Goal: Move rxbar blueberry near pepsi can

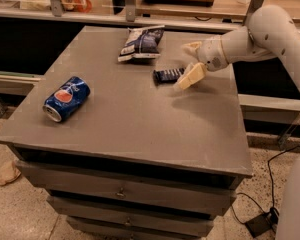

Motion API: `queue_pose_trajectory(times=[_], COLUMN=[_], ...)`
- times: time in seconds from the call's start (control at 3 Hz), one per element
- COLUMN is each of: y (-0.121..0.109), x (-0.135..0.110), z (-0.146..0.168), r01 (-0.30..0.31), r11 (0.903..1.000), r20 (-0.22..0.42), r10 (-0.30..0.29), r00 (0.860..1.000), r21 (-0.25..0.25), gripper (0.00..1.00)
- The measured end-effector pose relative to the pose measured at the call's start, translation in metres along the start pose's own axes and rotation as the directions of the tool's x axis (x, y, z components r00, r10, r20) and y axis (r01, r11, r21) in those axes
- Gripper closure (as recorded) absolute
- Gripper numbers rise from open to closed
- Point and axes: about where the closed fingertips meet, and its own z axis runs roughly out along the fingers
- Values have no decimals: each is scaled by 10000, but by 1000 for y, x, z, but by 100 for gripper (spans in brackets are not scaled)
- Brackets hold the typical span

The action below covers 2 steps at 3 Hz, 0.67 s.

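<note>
The rxbar blueberry (pixel 167 75), a small dark navy wrapper with white lettering, lies flat on the grey table (pixel 140 129) right of centre, towards the back. The pepsi can (pixel 66 98) lies on its side near the left edge. My gripper (pixel 189 62) comes in from the right on the white arm (pixel 255 34) and sits just right of the bar. It is open and holds nothing. One cream finger (pixel 190 77) is down by the bar's right end and the other (pixel 191 46) is behind it.
A crinkled blue-and-white chip bag (pixel 141 42) lies at the back of the table, just behind the bar. A shelf with a rail runs behind the table. Drawers (pixel 120 191) are below the tabletop, and a cable lies on the floor at the right.
</note>
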Motion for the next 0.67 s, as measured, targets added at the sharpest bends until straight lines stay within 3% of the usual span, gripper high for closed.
queue_pose_trajectory(times=[0.33, 0.67], y=[1, 4], x=[9, 18], z=[4, 7], r01=[-187, -372], r11=[9997, 9989], r20=[-173, -340], r10=[185, 362], r00=[9997, 9988], r21=[-133, -288], gripper=[4, 20])
